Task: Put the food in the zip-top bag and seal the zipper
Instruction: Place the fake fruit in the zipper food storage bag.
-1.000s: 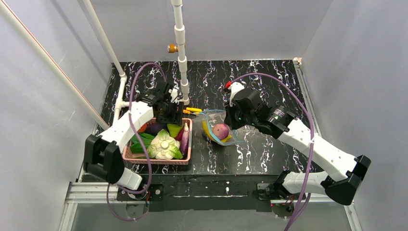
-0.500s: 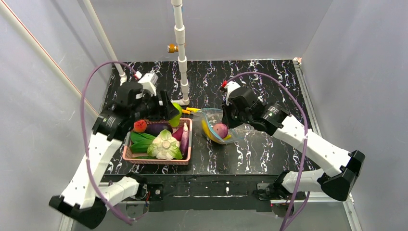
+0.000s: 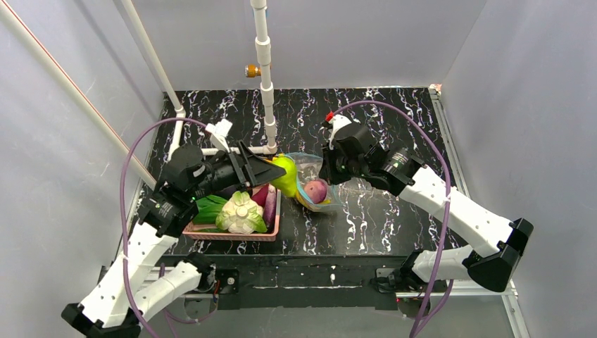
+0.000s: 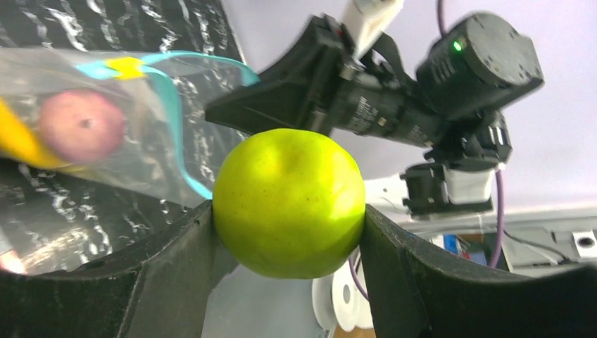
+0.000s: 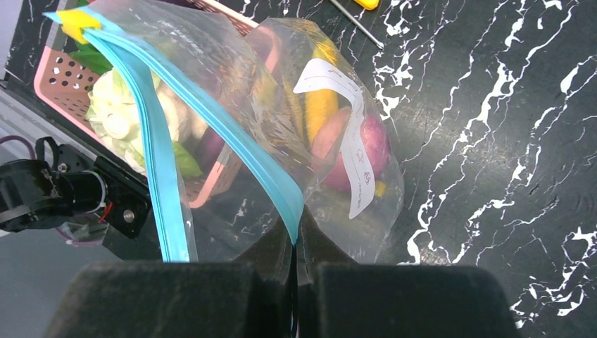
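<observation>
My left gripper [image 3: 280, 173] is shut on the green pear [image 4: 288, 201] and holds it in the air at the mouth of the zip-top bag [image 3: 311, 169]. The pear sits squeezed between both fingers [image 4: 176, 246]. My right gripper [image 5: 296, 236] is shut on the bag's teal zipper [image 5: 239, 141] and holds that edge up, so the mouth gapes toward the pear. Inside the bag lie a long yellow piece [image 5: 320, 105] and a red-purple round piece [image 5: 373, 151]. The white-and-green leafy head [image 3: 241, 211] and a dark purple oblong piece [image 3: 269, 197] lie in the basket.
The pink basket [image 3: 232, 236] stands left of the bag, under my left arm, with green leafy pieces [image 3: 208, 208] in it. A white pipe [image 3: 266, 77] rises just behind the bag. A yellow-handled screwdriver [image 5: 366, 3] lies on the black marbled table beyond the bag.
My left arm has lifted the pear out of the basket and swung it right to the bag's mouth. My right gripper has kept its pinch on the zipper, shifting slightly left.
</observation>
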Robot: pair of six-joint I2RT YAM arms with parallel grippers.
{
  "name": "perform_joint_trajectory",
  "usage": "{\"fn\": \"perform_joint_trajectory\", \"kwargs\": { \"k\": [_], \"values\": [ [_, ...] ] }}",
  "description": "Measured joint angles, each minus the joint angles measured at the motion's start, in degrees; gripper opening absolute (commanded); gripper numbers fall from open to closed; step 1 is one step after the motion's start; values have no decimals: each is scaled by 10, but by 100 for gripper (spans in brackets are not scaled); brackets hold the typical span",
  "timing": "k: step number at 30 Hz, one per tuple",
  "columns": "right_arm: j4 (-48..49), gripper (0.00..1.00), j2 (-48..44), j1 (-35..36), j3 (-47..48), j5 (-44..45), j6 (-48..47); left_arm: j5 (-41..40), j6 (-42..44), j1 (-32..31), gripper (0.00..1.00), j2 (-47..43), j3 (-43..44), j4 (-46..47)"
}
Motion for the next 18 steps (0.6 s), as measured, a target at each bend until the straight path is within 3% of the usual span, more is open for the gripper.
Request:
{"fn": "perform_joint_trajectory", "kwargs": {
  "k": [7, 18],
  "values": [
    [0, 1, 0, 2, 0, -5, 15, -84, -38, -132, 31, 25, -45, 122],
    [9, 1, 0, 7, 0, -18, 26, -202, -31, -171, 31, 114, -63, 141]
  ]
}}
